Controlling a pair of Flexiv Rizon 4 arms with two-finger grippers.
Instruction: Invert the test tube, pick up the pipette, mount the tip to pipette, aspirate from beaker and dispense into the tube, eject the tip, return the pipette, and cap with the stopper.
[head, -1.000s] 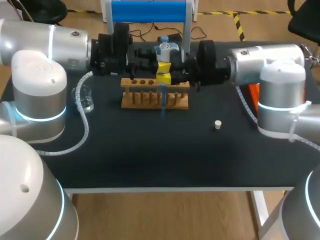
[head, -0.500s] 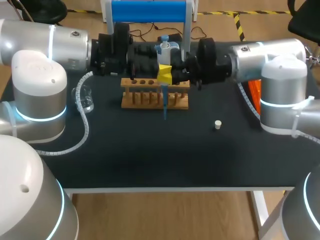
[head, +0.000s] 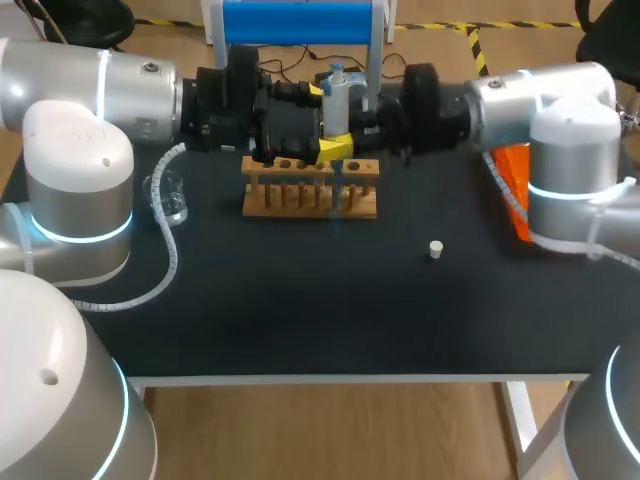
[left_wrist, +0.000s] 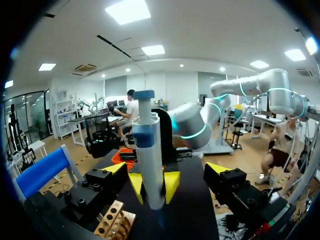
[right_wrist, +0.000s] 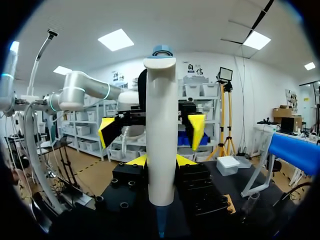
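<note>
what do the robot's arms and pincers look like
Both the left arm and right arm have rounded silver-grey casings with glowing pale-blue rings at the joints, black wrist sections and a white spiral-wrapped cable. The left pincer and right pincer each have two blocky black fingers ending in bright yellow wedge tips.

Quick count: two arms, left arm (head: 110, 95) and right arm (head: 530, 100). One pipette (head: 337, 90), one rack (head: 310, 198), one beaker (head: 170, 197) left of the rack, one stopper (head: 435, 249) front-right of it, and one orange thing (head: 515, 185) further right.
</note>
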